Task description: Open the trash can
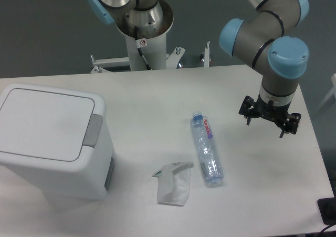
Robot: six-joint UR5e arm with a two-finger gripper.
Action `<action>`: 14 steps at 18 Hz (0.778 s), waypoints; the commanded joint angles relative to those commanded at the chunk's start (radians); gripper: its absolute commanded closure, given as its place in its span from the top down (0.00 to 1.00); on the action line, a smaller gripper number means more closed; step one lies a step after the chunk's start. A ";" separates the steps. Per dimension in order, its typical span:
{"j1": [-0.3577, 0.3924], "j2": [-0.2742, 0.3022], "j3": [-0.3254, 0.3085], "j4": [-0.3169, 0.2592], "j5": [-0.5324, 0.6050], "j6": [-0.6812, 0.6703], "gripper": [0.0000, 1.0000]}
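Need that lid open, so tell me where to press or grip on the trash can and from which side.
Go for the grey push-button latch on the lid's right edge of the trash can. Bring the tool in from above: the lid lies flat and shut, the latch faces up, and nothing covers it.

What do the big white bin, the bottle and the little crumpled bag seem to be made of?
The trash can looks like smooth, matte white plastic: rounded moulded corners, with a grey latch at the lid's edge. The bottle appears to be thin clear plastic, since the table shows through it, with a blue cap. The bag is probably paper, as it holds sharp creases, though thin plastic cannot be ruled out.
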 joint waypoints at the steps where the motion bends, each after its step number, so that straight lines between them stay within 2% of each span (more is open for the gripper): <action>1: 0.000 0.000 0.000 -0.002 0.000 0.002 1.00; 9: -0.003 0.003 0.000 -0.002 0.000 -0.002 1.00; 14: -0.012 0.020 0.000 -0.038 -0.020 -0.027 1.00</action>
